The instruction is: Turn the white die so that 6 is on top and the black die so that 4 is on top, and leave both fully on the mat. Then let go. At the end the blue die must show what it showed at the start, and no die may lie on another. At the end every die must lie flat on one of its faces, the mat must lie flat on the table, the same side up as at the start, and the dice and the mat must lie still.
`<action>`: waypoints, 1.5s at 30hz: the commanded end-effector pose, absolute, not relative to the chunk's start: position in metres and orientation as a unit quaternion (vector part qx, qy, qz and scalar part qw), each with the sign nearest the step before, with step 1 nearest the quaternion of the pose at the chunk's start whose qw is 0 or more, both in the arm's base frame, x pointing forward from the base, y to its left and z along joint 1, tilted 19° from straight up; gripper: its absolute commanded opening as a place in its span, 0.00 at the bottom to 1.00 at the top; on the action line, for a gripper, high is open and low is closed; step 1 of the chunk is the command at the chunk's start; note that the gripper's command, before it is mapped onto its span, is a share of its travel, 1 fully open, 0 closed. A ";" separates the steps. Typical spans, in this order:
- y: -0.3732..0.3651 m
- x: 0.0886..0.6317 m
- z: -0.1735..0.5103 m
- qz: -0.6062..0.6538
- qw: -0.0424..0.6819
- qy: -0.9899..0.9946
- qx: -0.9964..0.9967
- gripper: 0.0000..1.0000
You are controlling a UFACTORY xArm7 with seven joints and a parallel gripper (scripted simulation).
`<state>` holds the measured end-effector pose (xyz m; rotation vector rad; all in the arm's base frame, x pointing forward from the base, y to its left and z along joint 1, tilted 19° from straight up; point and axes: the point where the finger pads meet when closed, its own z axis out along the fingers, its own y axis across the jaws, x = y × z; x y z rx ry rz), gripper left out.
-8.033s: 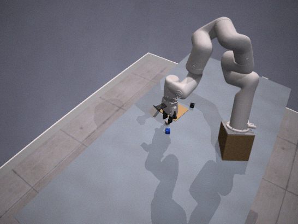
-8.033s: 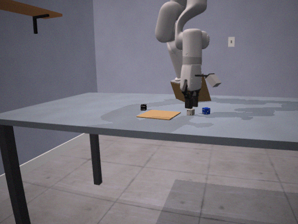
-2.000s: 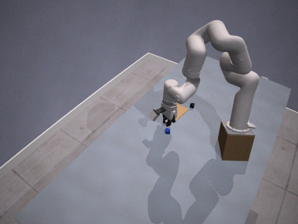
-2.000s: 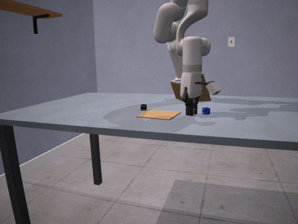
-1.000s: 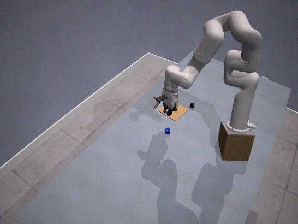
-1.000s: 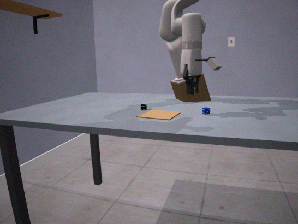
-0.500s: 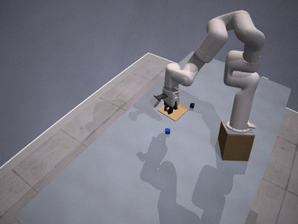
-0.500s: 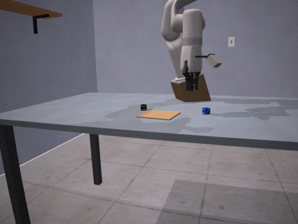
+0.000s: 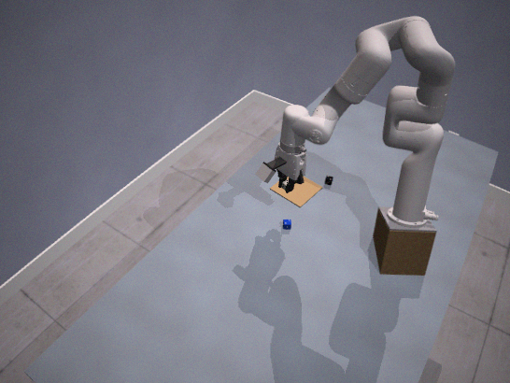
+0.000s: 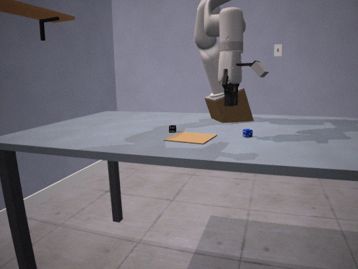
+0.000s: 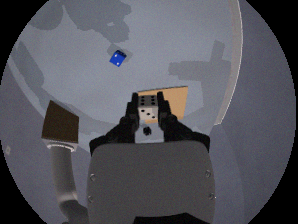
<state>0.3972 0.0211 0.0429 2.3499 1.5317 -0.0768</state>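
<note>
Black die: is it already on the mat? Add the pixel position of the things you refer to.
No, in the exterior view the black die [image 9: 329, 179] [image 10: 172, 128] [image 11: 147, 131] sits on the table behind the orange mat [image 9: 301, 196] [image 10: 191, 138] [image 11: 176, 102], off its edge.

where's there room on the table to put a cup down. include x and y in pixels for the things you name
There's bare room on the table [image 9: 187, 299] [image 10: 295, 154] on the side of the blue die [image 9: 287, 224] [image 10: 247, 133] [image 11: 118, 58] away from the mat [image 9: 301, 198] [image 10: 193, 138] [image 11: 177, 102]. It's crowded around the mat, with the black die [image 9: 329, 180] [image 10: 172, 128] [image 11: 147, 131] beside it and the gripper [image 9: 290, 186] [image 10: 231, 104] [image 11: 147, 99] above, holding the white die [image 11: 148, 113].

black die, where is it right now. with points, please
The black die [image 9: 329, 180] [image 10: 172, 128] [image 11: 147, 131] sits on the grey-blue table [image 9: 187, 290] [image 10: 82, 131] [image 11: 155, 55], off the tan mat [image 9: 301, 193] [image 10: 193, 138] [image 11: 176, 100]; in the exterior view it is behind the mat's left part.
</note>
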 end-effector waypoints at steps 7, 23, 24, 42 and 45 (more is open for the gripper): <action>0.030 0.410 0.062 -0.025 0.168 0.644 0.746 0.21; 0.045 0.430 0.098 -0.036 0.168 0.846 0.505 0.21; 0.046 0.431 0.100 -0.037 0.168 0.855 0.490 0.21; 0.054 0.444 0.120 -0.062 0.157 0.968 0.186 0.21; 0.055 0.445 0.121 -0.067 0.153 0.978 0.128 0.21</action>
